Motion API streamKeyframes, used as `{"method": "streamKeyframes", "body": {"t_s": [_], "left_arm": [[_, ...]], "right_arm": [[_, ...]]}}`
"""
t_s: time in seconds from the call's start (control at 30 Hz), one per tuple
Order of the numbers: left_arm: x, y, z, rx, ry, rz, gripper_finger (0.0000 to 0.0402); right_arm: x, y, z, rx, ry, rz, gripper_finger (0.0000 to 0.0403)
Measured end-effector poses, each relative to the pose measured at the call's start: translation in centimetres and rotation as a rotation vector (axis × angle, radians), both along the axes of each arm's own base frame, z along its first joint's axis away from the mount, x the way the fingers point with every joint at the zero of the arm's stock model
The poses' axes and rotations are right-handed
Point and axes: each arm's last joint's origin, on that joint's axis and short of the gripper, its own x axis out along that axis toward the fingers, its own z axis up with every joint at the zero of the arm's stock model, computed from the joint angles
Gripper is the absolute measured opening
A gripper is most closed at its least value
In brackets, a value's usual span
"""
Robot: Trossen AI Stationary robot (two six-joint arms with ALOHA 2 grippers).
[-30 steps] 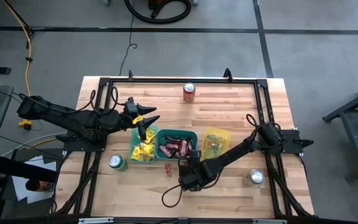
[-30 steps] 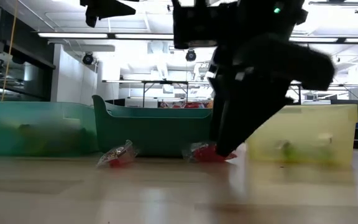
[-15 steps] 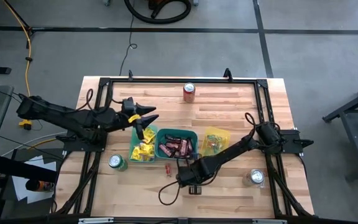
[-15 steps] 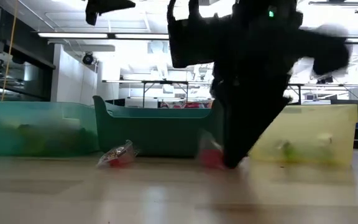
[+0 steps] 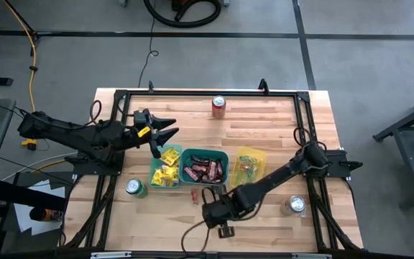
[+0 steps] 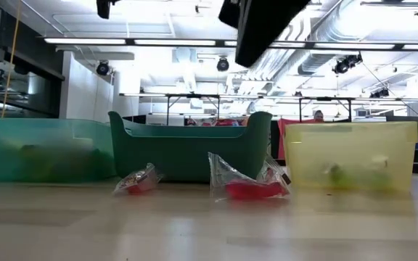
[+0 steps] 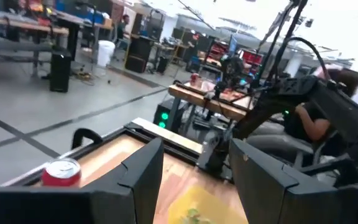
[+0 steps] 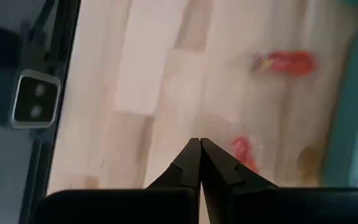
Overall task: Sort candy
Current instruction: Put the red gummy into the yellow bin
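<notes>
Right hand [image 8: 199, 149] lifted, closed, red candy [image 6: 249, 187] dropped

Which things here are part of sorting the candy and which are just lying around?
Job: two red-tinted candies loose on the table; yellow packets; dark bars; three bins.
Lying about: red soda can; green can; silver can; cables.

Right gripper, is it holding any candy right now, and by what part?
Nothing. The right gripper is shut with no candy between its fingertips; the red candies lie loose on the table.
</notes>
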Motion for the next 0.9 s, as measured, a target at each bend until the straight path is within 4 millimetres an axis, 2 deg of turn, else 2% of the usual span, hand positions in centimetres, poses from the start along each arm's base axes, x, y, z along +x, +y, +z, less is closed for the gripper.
{"method": "streamKeyframes", "body": {"t_s": [0.07, 0.17, 0.23, 0.3, 0.37, 0.43, 0.53, 0.63, 0.8, 0.9], "left_arm": [[0.0, 0.0, 0.1, -0.004, -0.009, 0.014, 0.0170], [0.0, 0.0, 0.2, -0.025, -0.027, 0.014, 0.0170], [-0.1, 0.0, 0.0, -0.015, 0.003, 0.013, 0.0170], [-0.1, 0.0, -0.2, -0.086, -0.014, 0.009, 0.0170], [0.0, 0.0, -0.1, -0.177, -0.053, 0.004, 0.0170], [0.1, 0.1, -0.1, -0.172, -0.053, 0.009, 0.0170], [0.1, 0.2, -0.2, -0.122, -0.024, 0.018, 0.0170], [0.3, 0.1, -0.3, -0.199, -0.053, 0.015, 0.0170], [0.4, 0.1, -0.5, -0.174, -0.029, 0.017, 0.0170], [0.6, -0.2, -0.6, -0.220, -0.041, 0.007, 0.0170]], "right_arm": [[0.1, -0.3, 0.7, -0.001, -0.023, -0.002, 0.0001], [0.0, -1.4, 1.6, -0.100, -0.050, 0.091, 0.0000], [-0.5, -2.3, 2.0, -0.114, -0.019, 0.026, 0.0000], [-1.4, -2.7, 2.5, -0.085, 0.026, -0.009, 0.0000], [-2.4, -3.2, 3.9, -0.104, 0.031, 0.059, 0.0000], [-3.6, -3.8, 5.3, -0.159, 0.022, 0.116, 0.0000], [-5.6, -5.2, 6.2, -0.152, 0.050, 0.054, 0.0000], [-8.4, -6.6, 7.1, -0.141, 0.039, 0.035, 0.0000], [-12.7, -8.4, 6.1, -0.025, -0.052, -0.086, 0.0000], [-13.1, -8.5, 5.8, 0.164, -0.271, -0.187, 0.0000]]}}
